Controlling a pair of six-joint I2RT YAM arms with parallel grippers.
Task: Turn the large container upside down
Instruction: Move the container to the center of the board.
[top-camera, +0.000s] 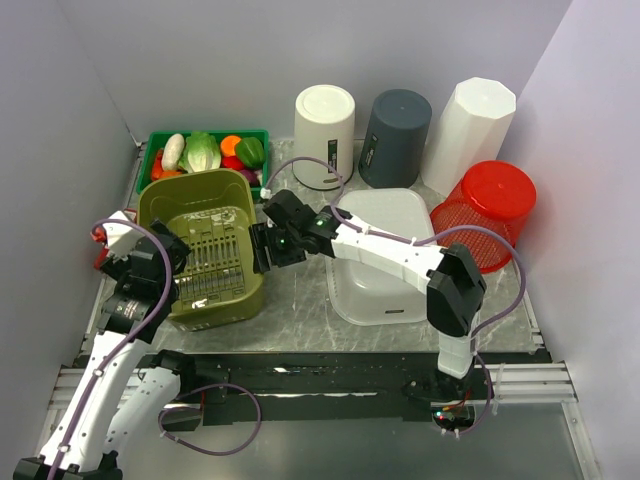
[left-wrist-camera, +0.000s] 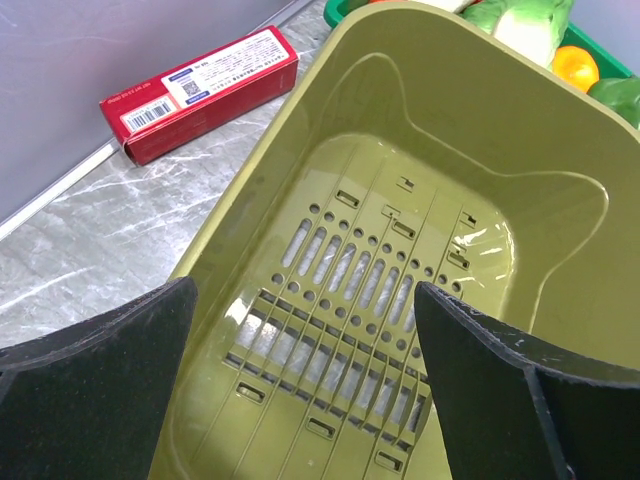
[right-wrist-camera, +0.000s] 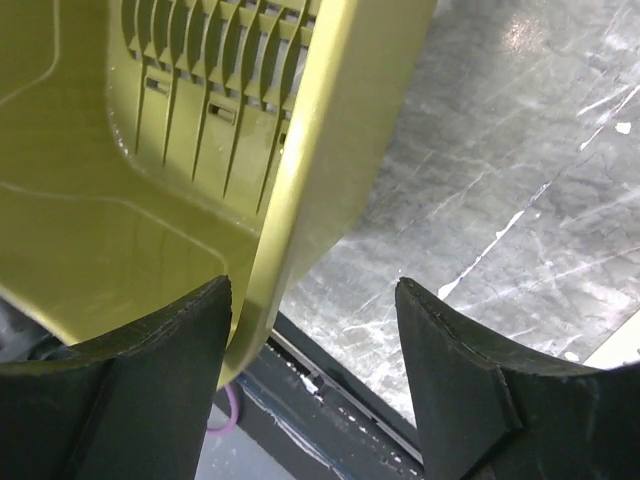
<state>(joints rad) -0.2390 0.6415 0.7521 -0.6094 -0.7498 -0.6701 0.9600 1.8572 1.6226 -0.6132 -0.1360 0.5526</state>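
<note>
At the left edge of the table (top-camera: 300, 322) lies a red box (left-wrist-camera: 200, 90). Its white label (left-wrist-camera: 228, 62) has a barcode, but the print is too small to read. Beside it, on the left half, stands the olive container (top-camera: 205, 200), mouth up. It looks like light, thin plastic, stiff but smooth, so the rim seems the best hold. The left gripper (left-wrist-camera: 305, 350) hangs wide open over it. The right gripper (right-wrist-camera: 315, 330) straddles the right wall, jaws not yet closed on it.
</note>
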